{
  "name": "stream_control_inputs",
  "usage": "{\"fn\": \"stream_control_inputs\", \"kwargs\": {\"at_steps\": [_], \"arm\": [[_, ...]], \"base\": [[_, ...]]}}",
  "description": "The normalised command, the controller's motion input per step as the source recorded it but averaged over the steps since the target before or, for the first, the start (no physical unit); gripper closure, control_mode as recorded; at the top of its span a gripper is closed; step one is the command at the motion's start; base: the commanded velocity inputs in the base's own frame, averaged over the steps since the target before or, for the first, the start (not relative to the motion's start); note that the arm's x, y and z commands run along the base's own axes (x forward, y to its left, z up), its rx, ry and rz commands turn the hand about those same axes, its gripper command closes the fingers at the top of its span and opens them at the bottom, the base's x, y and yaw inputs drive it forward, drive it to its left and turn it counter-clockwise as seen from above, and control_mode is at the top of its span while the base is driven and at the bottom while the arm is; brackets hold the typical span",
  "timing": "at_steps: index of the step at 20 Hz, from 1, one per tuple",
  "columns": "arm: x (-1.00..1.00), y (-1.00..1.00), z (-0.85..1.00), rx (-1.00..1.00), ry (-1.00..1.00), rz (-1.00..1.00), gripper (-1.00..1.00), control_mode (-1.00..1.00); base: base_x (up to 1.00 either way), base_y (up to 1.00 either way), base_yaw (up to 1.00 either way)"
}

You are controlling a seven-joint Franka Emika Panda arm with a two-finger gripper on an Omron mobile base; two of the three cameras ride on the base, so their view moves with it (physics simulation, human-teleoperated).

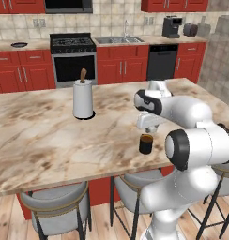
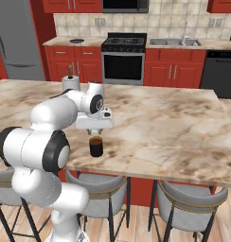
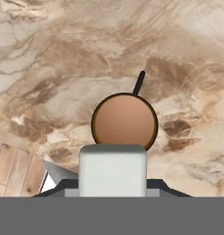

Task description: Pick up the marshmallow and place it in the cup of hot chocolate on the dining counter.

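Note:
The cup of hot chocolate (image 1: 146,144) (image 2: 96,146) is a small dark cylinder with a brown top, standing near the front edge of the dining counter (image 1: 50,136) (image 2: 174,123). My gripper (image 1: 147,131) (image 2: 95,133) hangs directly above it, pointing down. In the hand view the white, squarish marshmallow (image 3: 113,170) sits between the dark fingertips, with the gripper (image 3: 113,190) shut on it. Just beyond the marshmallow lies the cup's round brown surface (image 3: 125,120), its thin handle pointing away.
A tall white paper towel roll (image 1: 83,97) (image 2: 70,83) stands further back on the counter. Grey stools (image 1: 54,201) (image 2: 188,203) line the counter's near side. A stove (image 1: 73,57), sink and red cabinets run along the back wall.

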Motion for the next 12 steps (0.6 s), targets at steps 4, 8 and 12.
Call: {"fn": "stream_control_inputs", "kwargs": {"at_steps": [4, 8, 12], "arm": [[0.05, 0.00, -0.16, 0.00, 0.00, 0.01, 1.00, -1.00], [0.19, 0.02, -0.28, 0.00, 0.00, 0.00, 1.00, -1.00], [0.27, 0.02, -0.28, 0.00, 0.00, 0.00, 1.00, -1.00]], "base": [[0.00, 0.00, 0.00], [0.00, 0.00, 0.00], [0.00, 0.00, 0.00]]}}
